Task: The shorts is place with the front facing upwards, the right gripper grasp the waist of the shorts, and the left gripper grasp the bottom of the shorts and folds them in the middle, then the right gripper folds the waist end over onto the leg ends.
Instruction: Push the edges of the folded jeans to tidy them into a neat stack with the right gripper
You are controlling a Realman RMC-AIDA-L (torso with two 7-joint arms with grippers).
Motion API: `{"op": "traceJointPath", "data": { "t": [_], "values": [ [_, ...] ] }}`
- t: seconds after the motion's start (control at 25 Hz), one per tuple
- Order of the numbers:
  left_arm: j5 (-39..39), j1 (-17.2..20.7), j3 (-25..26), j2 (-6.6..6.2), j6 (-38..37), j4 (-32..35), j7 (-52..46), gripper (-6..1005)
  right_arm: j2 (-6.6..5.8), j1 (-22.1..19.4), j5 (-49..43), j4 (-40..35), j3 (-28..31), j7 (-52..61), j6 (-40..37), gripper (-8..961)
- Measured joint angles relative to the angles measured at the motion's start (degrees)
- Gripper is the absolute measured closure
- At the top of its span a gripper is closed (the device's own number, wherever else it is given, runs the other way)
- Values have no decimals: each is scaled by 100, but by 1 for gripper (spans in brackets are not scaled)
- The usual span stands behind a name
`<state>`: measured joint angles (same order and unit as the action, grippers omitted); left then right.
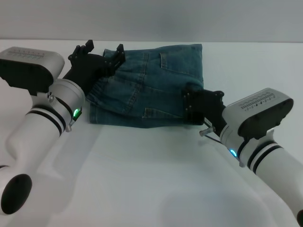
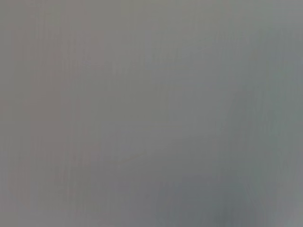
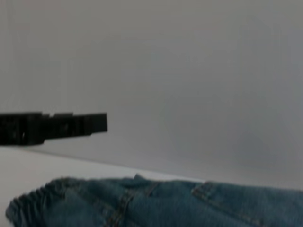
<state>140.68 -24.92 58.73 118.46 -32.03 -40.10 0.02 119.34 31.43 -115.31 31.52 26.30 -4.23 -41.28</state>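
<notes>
The blue-green denim shorts (image 1: 151, 85) lie folded into a compact block at the far middle of the white table (image 1: 142, 170), a stitched pocket facing up. My left gripper (image 1: 103, 51) hovers at the shorts' far left corner with its black fingers (image 1: 118, 51) spread open and nothing between them. Over the near right corner of the shorts sits my right gripper (image 1: 194, 108). The right wrist view shows a black finger (image 3: 57, 127) above the denim (image 3: 156, 203), apart from it, and a puckered elastic edge (image 3: 28, 205). The left wrist view is plain grey.
The white table stretches bare toward me in front of the shorts. A pale wall (image 1: 151, 19) rises behind the table's far edge. Both white arms (image 1: 42, 127) reach in from the near corners.
</notes>
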Motion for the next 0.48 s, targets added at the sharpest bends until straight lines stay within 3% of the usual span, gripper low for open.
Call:
{"op": "traceJointPath", "data": {
  "t": [0.48],
  "values": [
    [-17,-93,-11,1,-4,122,-138,150,-14,247,3,-305,-12,464,442,954]
  ]
}}
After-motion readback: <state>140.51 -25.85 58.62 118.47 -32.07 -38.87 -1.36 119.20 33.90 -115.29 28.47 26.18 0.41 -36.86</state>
